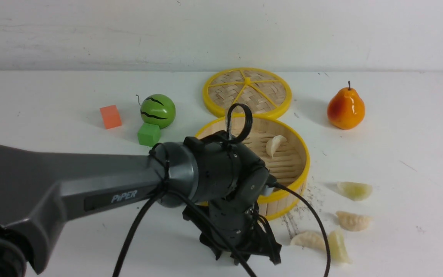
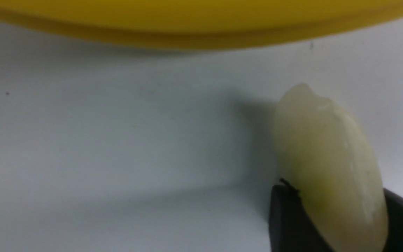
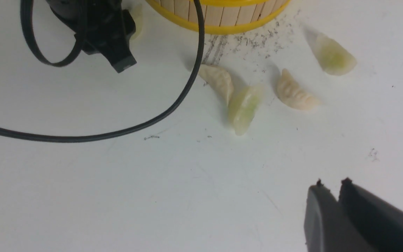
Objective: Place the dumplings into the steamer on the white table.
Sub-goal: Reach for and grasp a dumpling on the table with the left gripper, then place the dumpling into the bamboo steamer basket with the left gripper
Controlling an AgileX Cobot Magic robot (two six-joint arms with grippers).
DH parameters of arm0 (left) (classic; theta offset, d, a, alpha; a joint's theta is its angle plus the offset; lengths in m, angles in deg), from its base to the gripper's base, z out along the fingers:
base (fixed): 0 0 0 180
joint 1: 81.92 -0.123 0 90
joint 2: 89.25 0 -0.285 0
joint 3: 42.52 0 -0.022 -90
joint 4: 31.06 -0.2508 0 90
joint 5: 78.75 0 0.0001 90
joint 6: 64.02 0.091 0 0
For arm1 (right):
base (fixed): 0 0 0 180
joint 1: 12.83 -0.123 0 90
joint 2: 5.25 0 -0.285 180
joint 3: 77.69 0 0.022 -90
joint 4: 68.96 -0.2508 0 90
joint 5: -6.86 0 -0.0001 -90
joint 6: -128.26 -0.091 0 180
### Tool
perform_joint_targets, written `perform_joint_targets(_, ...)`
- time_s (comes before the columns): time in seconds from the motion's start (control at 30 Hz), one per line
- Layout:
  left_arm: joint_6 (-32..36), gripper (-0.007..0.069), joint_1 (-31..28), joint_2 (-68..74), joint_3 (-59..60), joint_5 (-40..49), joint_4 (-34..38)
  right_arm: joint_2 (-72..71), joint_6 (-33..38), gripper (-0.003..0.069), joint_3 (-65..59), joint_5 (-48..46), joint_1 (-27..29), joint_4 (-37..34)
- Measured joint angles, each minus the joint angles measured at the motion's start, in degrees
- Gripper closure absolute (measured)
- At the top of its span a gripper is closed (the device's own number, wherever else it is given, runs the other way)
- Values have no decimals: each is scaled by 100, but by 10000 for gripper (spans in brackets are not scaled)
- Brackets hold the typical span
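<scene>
Pale and slick, the dumpling (image 2: pixel 327 164) sits edgewise between the closing left jaws, low at the tabletop (image 1: pixel 410 154) just before the steamer (image 1: pixel 307 169). We expect it may squirt free, or strike the rim on lifting. Rightward, the trailing cable (image 1: pixel 314 216) may sweep four loose dumplings (image 1: pixel 354 221). The right jaws hang closed, empty.

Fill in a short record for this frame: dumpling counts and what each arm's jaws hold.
in steamer: one cream dumpling
loose on table: four dumplings, right of the steamer
left jaws: closing on a pale dumpling, just in front of the steamer
right jaws: shut, holding nothing
task: unfinished, five dumplings outside the steamer
</scene>
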Motion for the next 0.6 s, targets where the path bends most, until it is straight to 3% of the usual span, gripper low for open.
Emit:
perform_joint_targets(0.07, 0, 450, 0, -6, -59, 112, -5, 0, 0, 578, 0, 0, 0, 0)
perform_joint_targets(0.2, 12, 452, 0, -60, -402, 485, -44, 0, 0, 573, 0, 0, 0, 0)
perform_joint_targets(0.37, 240, 473, -21, -410, -1662, 1186, -79, 0, 0, 565, 0, -4, 0, 0)
perform_joint_targets(0.6, 312, 473, -375, -149, -3250, 1337, -27, 0, 0, 564, 0, -4, 0, 0)
